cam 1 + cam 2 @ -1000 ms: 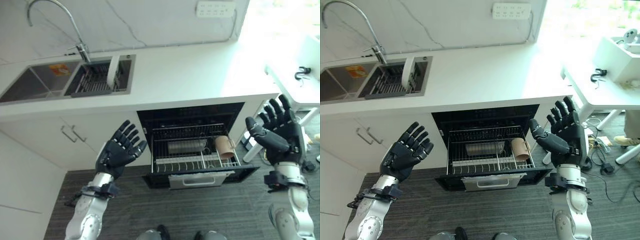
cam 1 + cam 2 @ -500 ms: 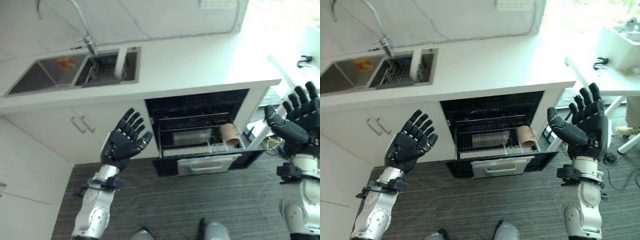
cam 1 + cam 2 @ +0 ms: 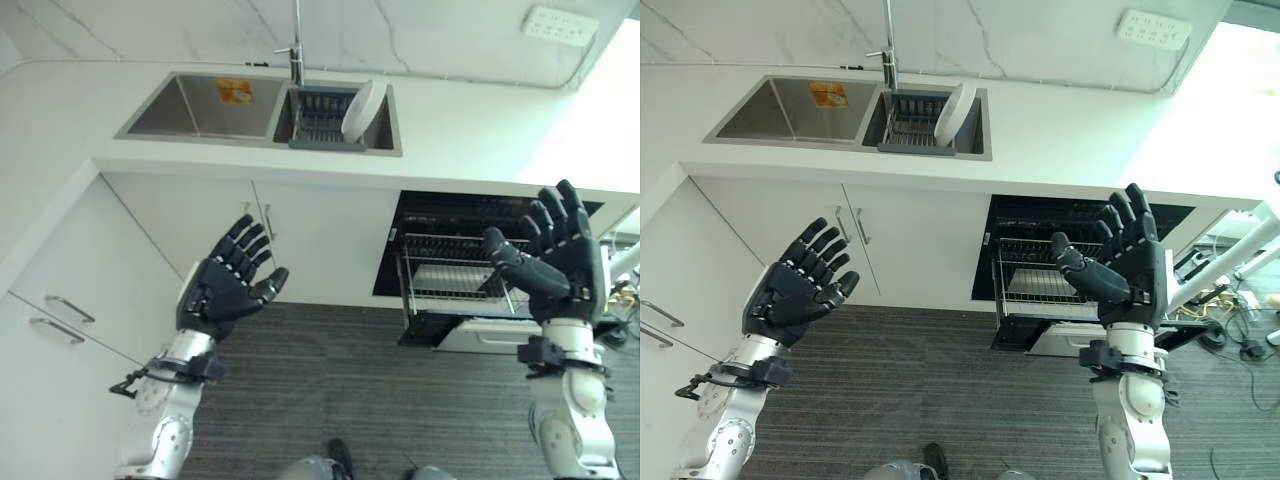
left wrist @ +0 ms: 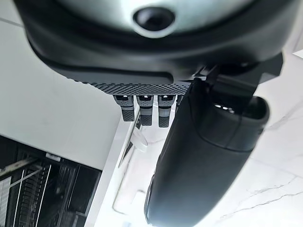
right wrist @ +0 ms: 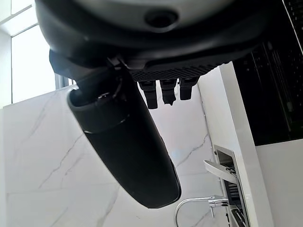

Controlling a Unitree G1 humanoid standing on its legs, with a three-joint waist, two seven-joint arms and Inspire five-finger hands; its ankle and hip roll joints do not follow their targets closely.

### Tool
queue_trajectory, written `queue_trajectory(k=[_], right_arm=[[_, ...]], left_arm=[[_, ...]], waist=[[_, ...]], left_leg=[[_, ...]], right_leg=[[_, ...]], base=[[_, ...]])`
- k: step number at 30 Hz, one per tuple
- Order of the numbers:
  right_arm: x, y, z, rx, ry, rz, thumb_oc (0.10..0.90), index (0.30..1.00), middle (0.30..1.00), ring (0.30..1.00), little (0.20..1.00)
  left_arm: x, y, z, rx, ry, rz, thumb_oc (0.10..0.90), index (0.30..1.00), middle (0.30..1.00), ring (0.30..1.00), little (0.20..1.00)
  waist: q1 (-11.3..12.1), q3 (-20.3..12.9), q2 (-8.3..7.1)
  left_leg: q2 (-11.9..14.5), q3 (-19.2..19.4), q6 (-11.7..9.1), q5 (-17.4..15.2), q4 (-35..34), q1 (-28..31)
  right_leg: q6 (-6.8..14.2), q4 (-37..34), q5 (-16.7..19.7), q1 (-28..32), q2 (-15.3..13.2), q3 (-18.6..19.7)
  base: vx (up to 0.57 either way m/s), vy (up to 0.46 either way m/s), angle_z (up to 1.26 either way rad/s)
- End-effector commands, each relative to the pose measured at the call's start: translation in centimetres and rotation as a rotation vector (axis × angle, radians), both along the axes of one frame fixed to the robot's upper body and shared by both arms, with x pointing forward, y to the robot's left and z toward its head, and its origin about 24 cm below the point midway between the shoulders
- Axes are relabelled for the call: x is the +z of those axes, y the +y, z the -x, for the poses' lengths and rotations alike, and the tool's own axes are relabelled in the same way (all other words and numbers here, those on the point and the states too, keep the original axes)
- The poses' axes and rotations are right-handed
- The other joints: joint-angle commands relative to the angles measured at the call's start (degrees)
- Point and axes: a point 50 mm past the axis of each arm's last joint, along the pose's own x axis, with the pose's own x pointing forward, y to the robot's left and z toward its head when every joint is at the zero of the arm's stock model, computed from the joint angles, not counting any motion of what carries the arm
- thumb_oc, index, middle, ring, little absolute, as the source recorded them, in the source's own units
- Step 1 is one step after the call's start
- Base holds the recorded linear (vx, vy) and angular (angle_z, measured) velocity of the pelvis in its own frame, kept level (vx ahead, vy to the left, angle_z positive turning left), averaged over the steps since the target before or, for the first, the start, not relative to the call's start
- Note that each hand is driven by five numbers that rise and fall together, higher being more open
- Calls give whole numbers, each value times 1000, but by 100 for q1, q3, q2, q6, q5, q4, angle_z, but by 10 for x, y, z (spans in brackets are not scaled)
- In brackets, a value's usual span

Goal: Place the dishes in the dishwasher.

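Dark hands: my left hand (image 3: 228, 290) and right hand (image 3: 556, 262) are both raised in front of me, palms facing each other, fingers spread and straight, holding nothing; I judge they are kept free and high so either can reach out for a dish.
Floor: grey carpet below both hands, nothing on it to pick up.
Dishwasher (image 3: 1035, 225): under the worktop's right part, door down and wire rack (image 3: 1025, 280) pulled out, so it stands ready to take dishes; my right hand hangs just in front of it and hides part of the rack.
Cupboards (image 3: 300, 235): white doors under the sink, shut.
Worktop (image 3: 460, 150): white, bare along its front edge and right end.
Sink (image 3: 200, 105): two steel basins near the worktop's back edge, tap (image 3: 296, 45) behind them.
Plate (image 3: 362, 108): white, standing on edge in the drainer (image 3: 320, 125) in the right basin, leaning against its right wall; this is the dish to move, well apart from both hands.
Next: I judge I must reach up and over the worktop's edge to the plate.
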Motion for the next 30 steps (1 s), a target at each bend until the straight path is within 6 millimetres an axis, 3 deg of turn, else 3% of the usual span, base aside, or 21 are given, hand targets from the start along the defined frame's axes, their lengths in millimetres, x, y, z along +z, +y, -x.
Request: queue_trajectory(k=[1, 2, 8, 15, 17, 20, 21, 22, 24, 25, 27, 30], right_arm=[[47, -12, 6, -18, -248, 56, 800, 900, 900, 900, 900], [46, -11, 7, -20, -251, 61, 800, 900, 900, 900, 900], [44, -13, 8, -35, -264, 20, 800, 900, 900, 900, 900], [41, -12, 8, -29, -226, 27, 800, 900, 900, 900, 900], [41, -12, 6, -25, -216, 47, 800, 900, 900, 900, 900], [43, -14, 5, -20, -202, 76, 800, 900, 900, 900, 900], [44, -13, 3, -2, -200, 86, 800, 900, 900, 900, 900], [44, -12, 2, 1, -197, 98, 800, 900, 900, 900, 900], [44, -9, -2, 6, -195, 111, 800, 900, 900, 900, 900], [44, -7, -3, 9, -195, 109, 800, 900, 900, 900, 900], [43, -5, -4, 30, -188, 109, 800, 900, 900, 900, 900], [39, -10, -3, 45, -176, 95, 800, 900, 900, 900, 900]], left_arm=[[50, -17, 2, -65, -274, -18, 800, 900, 900, 900, 900], [50, -18, 2, -64, -272, -14, 800, 900, 900, 900, 900], [49, -22, 0, -93, -275, -16, 800, 900, 900, 900, 900], [54, -19, 3, -77, -296, 7, 800, 900, 900, 900, 900], [54, -20, 4, -79, -298, 10, 800, 900, 900, 900, 900], [53, -22, 4, -75, -301, 38, 800, 900, 900, 900, 900], [52, -23, 5, -71, -300, 57, 800, 900, 900, 900, 900], [50, -23, 5, -69, -299, 60, 800, 900, 900, 900, 900], [48, -21, 4, -63, -292, 77, 800, 900, 900, 900, 900], [47, -20, 4, -58, -292, 78, 800, 900, 900, 900, 900], [46, -17, 8, -33, -295, 64, 800, 900, 900, 900, 900], [42, -11, 15, 2, -296, 49, 800, 900, 900, 900, 900]], waist=[[-192, -464, 170], [-227, -496, 164], [-290, -658, 319], [-328, -659, 366], [-286, -563, 338], [-201, -384, 119], [-186, -214, -5], [-212, -176, 5], [-244, -143, 75], [-238, -138, 148], [-210, -187, 421], [-90, -267, 563]], left_leg=[[-27, -50, -249, 81, -1169, 572], [-90, -53, -221, 67, -1169, 591], [-46, 25, -225, 37, -1169, 690], [76, 154, -267, -31, -1169, 939], [107, 226, -432, 216, -1169, 1025], [112, 392, -811, 1564, -1120, 1119], [290, 354, -918, 1892, -432, 760], [410, 380, -916, 1887, -368, 650], [537, 629, -837, 1819, -1139, 717], [642, 649, -813, 1680, -1169, 631], [1083, 249, -890, 1272, -1169, -67], [1170, -411, -1108, 1636, -1169, -960]], right_leg=[[6, -789, 574, 147, 508, -149], [33, -789, 707, 107, 497, -78], [-123, -789, 258, 200, 636, 120], [-223, -789, 163, 310, 706, 112], [-310, -789, 156, 375, 700, 45], [-524, -789, 94, 496, 554, 42], [-626, -789, 116, 562, 482, 77], [-638, -789, 121, 572, 518, 111], [-534, -789, 135, 570, 570, 254], [-488, -789, 117, 570, 630, 297], [-377, -789, 45, 562, 894, 454], [-448, -789, -163, 774, 1200, 759]], base=[[76, -9, -24], [125, -37, 13], [142, -66, 16], [129, -83, 12], [126, -123, 8], [96, -147, 1], [50, -158, 1], [70, -78, -9], [96, 79, -24], [114, 196, -29], [187, 274, -19], [327, 280, -61]])
